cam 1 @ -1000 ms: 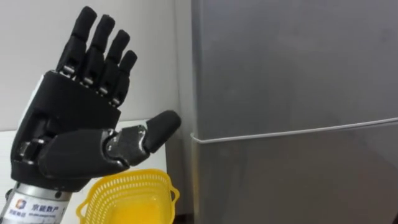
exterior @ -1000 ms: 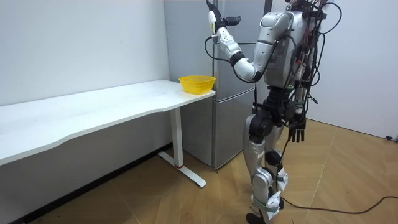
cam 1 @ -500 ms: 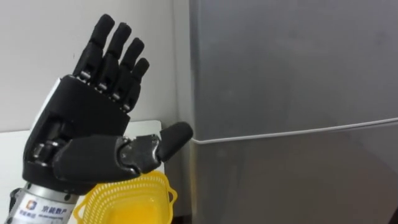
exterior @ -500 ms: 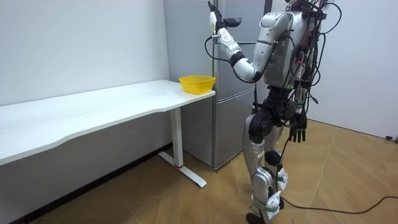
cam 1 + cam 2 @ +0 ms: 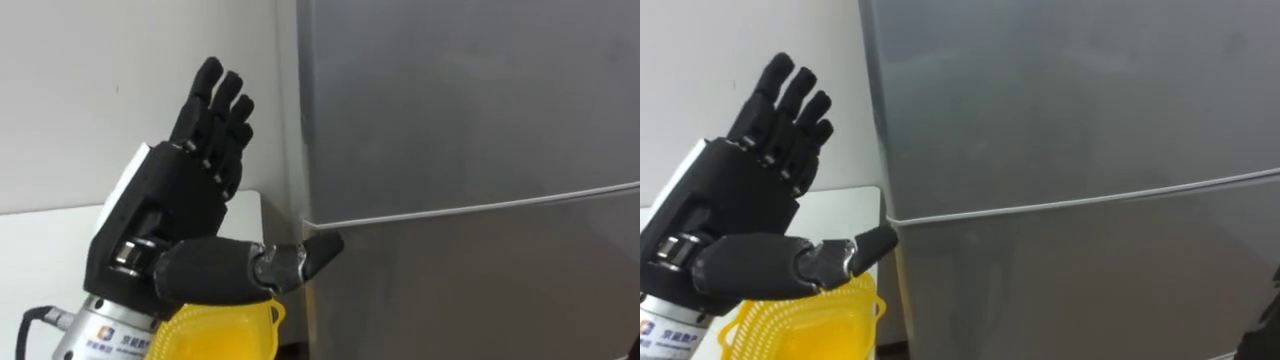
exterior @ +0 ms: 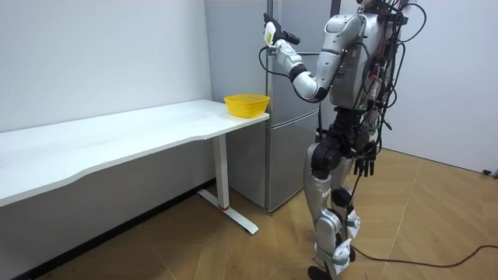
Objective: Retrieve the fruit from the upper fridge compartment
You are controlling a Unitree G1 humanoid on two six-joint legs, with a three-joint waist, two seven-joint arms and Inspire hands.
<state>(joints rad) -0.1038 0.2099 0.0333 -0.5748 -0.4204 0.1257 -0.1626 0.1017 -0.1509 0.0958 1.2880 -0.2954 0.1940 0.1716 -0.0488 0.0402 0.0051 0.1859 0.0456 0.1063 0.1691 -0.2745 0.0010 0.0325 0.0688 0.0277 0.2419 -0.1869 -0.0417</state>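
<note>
The fridge (image 5: 470, 110) is silver-grey and plain, with one thin pale line across it. The left hand (image 5: 170, 210) is black, with a silver wrist. The basket (image 5: 810, 325) is bright yellow, with a fine lattice of holes. Table (image 6: 117, 136) and wall (image 6: 93, 54) are white, and the floor (image 6: 420, 225) is light brown wood.

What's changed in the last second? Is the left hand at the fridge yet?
The open left hand moved toward the fridge; its thumb tip is still short of the doors, gripping nothing. Unchanged: the doors shut, the yellow basket on the table, the right hand hanging at the side.
</note>
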